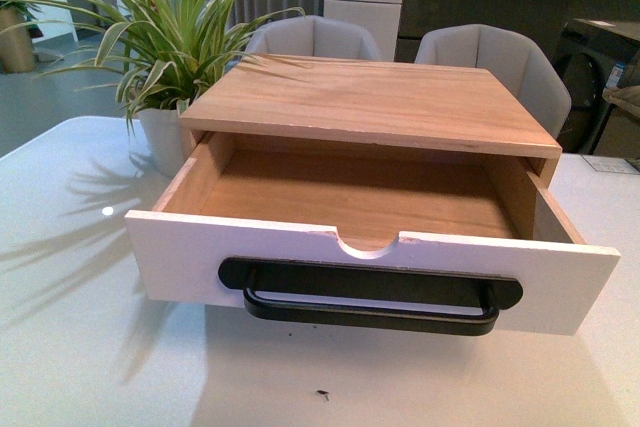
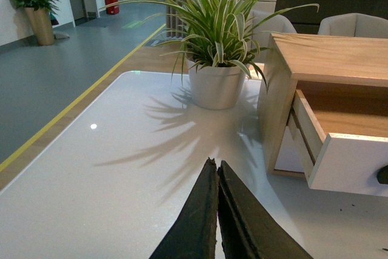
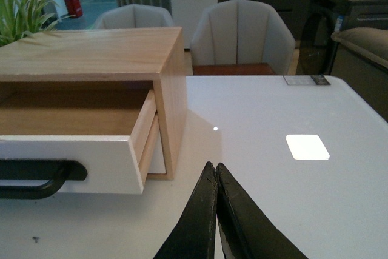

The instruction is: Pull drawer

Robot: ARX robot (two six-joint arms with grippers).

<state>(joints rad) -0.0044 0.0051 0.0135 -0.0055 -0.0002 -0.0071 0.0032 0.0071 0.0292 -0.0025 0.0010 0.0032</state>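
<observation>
The drawer [image 1: 370,272] stands pulled far out of its wooden box [image 1: 370,102], showing light wood inside. Its white front carries a long black bar handle [image 1: 370,307] below a half-round notch [image 1: 367,243]. Neither arm shows in the front view. In the left wrist view my left gripper [image 2: 214,165] is shut and empty over the white table, left of the drawer [image 2: 348,162]. In the right wrist view my right gripper [image 3: 214,167] is shut and empty, right of the drawer [image 3: 79,162] and apart from it.
A potted spider plant [image 1: 160,47] in a white pot stands at the box's left rear corner. Two grey chairs [image 1: 495,62] sit behind the white table [image 1: 90,347]. A small dark speck [image 1: 323,395] lies before the drawer.
</observation>
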